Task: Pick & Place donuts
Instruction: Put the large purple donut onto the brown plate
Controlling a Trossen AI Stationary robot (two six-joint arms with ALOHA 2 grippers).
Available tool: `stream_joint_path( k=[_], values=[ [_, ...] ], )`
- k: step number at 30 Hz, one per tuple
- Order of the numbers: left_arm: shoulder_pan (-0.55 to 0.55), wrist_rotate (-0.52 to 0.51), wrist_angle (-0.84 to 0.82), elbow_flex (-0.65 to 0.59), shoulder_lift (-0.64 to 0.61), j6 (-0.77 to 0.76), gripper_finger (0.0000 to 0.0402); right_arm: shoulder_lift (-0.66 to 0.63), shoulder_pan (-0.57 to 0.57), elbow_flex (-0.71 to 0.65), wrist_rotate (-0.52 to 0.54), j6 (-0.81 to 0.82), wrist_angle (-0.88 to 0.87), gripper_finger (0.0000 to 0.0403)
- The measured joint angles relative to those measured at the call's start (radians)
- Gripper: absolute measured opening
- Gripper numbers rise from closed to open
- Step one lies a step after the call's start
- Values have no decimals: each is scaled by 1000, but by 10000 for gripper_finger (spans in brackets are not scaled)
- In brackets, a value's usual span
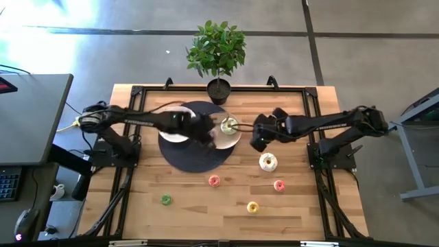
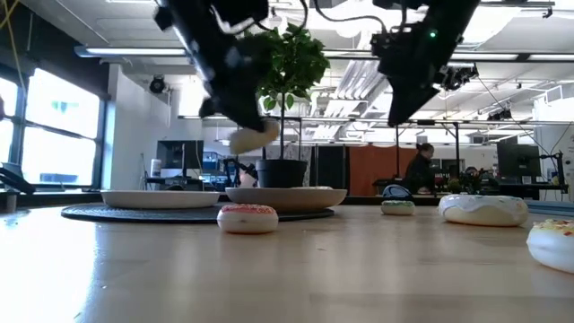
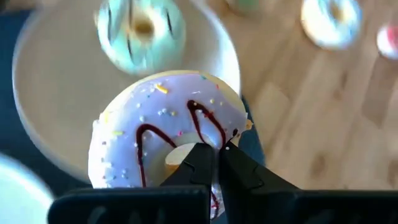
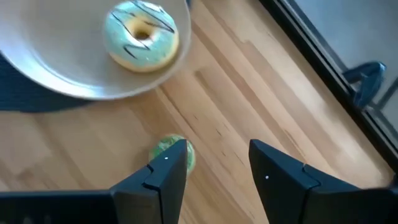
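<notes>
My left gripper (image 1: 208,134) hangs over the right white plate (image 1: 236,138), shut on a pale lavender iced donut (image 3: 168,130) with dark red drizzle and sprinkles. A pale green donut (image 1: 229,125) lies on that plate. My right gripper (image 1: 259,139) is open above the bare wood just right of the plate, and a tiny green ring (image 4: 176,152) shows beside one of its fingers. A white donut (image 1: 267,162) and tiny pink (image 1: 214,180), red (image 1: 278,185), green (image 1: 166,200) and yellow (image 1: 252,206) rings lie on the table. My left gripper (image 3: 216,158) pinches the lavender donut's ring between its two fingers at the rim of the hole (image 3: 186,146), on the side nearest the wrist. It comes from above, slanting. The donut (image 2: 252,136) hangs tilted below the fingers, lifted clear of the plate.
A second white plate (image 1: 175,130) sits left of the first, both on a round dark mat (image 1: 195,159). A potted plant (image 1: 218,58) stands at the table's far edge. Black frame rails run along both sides. The near half of the table holds only the small rings.
</notes>
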Motion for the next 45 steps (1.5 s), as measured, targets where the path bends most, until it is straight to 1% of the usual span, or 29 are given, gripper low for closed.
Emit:
stream_joint_path(
  k=[4,7,12,16,19,25,29,34,37,39,41,43,45],
  values=[
    [81,18,70,0,60,39,7,0,5,0,6,20,-19,168],
    [133,31,49,-3,116,52,7,0,4,0,13,19,-19,166],
    [191,31,82,-2,178,58,7,0,4,0,31,12,-19,167],
    [201,31,136,-3,217,107,7,0,4,0,28,9,-19,166],
    [198,32,163,-2,216,138,8,0,4,0,29,-12,-14,164],
    [199,37,152,-2,215,167,10,0,4,0,30,-18,2,164],
    [199,70,137,-2,215,214,37,0,4,0,34,-18,3,165],
    [198,59,141,-2,215,235,90,0,4,0,35,-18,3,165],
    [198,40,142,-2,215,230,114,0,4,0,47,-17,4,165],
    [198,13,143,-2,215,220,124,0,4,0,57,-18,4,165],
    [198,2,140,-2,215,173,128,0,4,0,60,-17,4,165],
    [198,20,140,-2,215,126,129,0,4,0,60,-17,4,165],
    [199,61,140,-2,215,108,127,0,4,0,60,-18,4,165]
  ],
)
